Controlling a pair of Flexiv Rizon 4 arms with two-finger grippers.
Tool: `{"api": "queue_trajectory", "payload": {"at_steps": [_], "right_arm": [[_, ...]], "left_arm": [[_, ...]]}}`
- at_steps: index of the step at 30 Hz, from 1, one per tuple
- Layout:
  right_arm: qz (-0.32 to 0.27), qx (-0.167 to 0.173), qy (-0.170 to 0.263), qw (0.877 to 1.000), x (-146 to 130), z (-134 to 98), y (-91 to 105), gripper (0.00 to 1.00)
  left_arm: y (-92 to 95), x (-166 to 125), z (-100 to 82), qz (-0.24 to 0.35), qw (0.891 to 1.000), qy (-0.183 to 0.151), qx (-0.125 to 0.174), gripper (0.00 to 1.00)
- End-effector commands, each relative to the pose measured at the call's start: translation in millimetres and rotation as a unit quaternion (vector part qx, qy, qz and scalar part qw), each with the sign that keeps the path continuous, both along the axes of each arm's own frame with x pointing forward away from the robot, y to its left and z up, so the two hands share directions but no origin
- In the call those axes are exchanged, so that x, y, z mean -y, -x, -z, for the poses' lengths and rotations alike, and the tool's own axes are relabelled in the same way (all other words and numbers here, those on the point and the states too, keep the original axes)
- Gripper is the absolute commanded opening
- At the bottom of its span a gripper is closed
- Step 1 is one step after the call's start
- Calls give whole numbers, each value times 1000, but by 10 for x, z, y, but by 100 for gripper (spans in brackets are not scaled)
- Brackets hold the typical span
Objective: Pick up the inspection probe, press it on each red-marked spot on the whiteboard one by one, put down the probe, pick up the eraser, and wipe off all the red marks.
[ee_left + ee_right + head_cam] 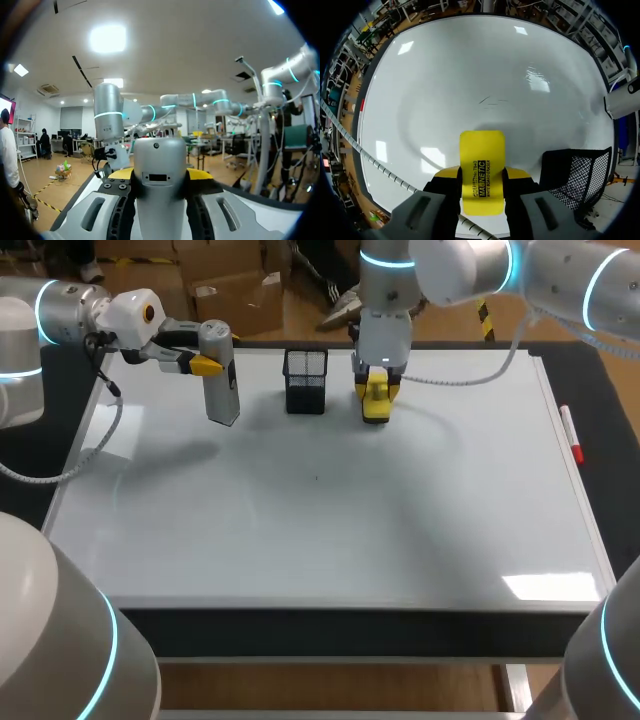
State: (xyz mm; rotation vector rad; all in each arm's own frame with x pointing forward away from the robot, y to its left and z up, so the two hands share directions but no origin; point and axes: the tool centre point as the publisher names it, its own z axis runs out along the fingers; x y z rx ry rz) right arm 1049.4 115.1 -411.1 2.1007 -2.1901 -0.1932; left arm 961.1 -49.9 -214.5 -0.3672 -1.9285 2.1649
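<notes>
Pinching the grey inspection probe point(222, 390) from two sides, the left tool point(212, 364) hangs above the whiteboard point(320, 520). Right tool point(377, 388) clamps the yellow eraser point(376, 406); a black mesh basket point(305, 380) stands between both tools.

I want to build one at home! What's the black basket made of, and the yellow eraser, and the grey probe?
The black basket looks like wire mesh, probably painted metal: you see through its tiny grid. The yellow eraser seems smooth plastic with a soft sheen. The grey probe looks like matte plastic or painted metal; I can't tell which.
</notes>
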Motion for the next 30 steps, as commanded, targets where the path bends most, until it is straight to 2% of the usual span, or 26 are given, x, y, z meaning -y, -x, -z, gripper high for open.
{"api": "queue_trajectory", "payload": {"at_steps": [1, 5, 7, 11, 12, 13, 23, 29, 30], "right_arm": [[-1, -9, 6, 1000, -34, 40, -67, 0], [2, -10, 7, 1000, -29, 60, -70, 0], [4, -11, 9, 1000, -32, 59, -63, 27], [10, -12, 12, 1000, -14, 67, -49, 50], [11, -12, 13, 1000, -5, 68, -45, 69], [12, -11, 13, 1000, 6, 66, -40, 99], [57, 11, 14, 998, 189, -67, 96, 100], [126, 22, 2, 992, 321, -200, 197, 100], [149, 29, -14, 988, 361, -242, 218, 100]], "left_arm": [[-4, -2, -16, 1, 1000, -1, 0, 0], [-4, -2, -16, 1, 1000, -1, 0, 0], [-4, -2, -16, 1, 1000, -1, 0, 0], [-4, -2, -16, 1, 1000, -1, 0, 0], [-4, -2, -16, 1, 1000, -1, 0, 0], [-4, -2, -16, 1, 1000, -1, 0, 0], [-4, -2, -16, 1, 1000, -1, 0, 0], [-4, -2, -16, 1, 1000, -1, 0, 0], [-4, -2, -16, 1, 1000, -1, 0, 0]]}}
